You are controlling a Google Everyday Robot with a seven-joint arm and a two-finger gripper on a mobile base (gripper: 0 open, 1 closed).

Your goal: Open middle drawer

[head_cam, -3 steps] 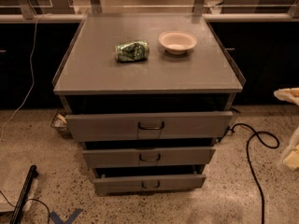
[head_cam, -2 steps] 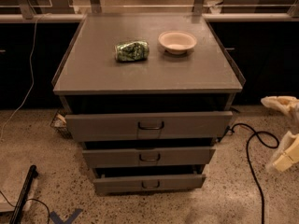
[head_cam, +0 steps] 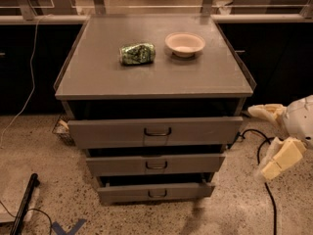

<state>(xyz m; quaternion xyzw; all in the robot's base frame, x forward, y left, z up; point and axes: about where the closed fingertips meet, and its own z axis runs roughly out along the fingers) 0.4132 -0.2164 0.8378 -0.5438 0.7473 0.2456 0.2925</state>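
Middle drawer (head_cam: pixel 122 164) hardly out, handle untouched

It sits between the other two fronts below the bench (head_cam: pixel 98 82), its loop handle (head_cam: pixel 156 165) free. The end effector (head_cam: pixel 261 141) hovers well to its right, spread wide and empty; reaching, gripping and pulling are all left.

Saw matt grey painted metal on the middle drawer (head_cam: pixel 195 164) front, with a small loop handle (head_cam: pixel 156 165) of darker metal. Found the same smooth grey, faintly sheened, on the cabinet top (head_cam: pixel 195 77). Noted a shiny, crinkled skin on the green crumpled object (head_cam: pixel 137 53) and a smooth pale finish on the bowl (head_cam: pixel 185 43). Met rough speckled stone on the floor (head_cam: pixel 39 146). Made out the gripper (head_cam: pixel 262 142) at near right, beside the drawers, fingers spread, in smooth cream plastic.
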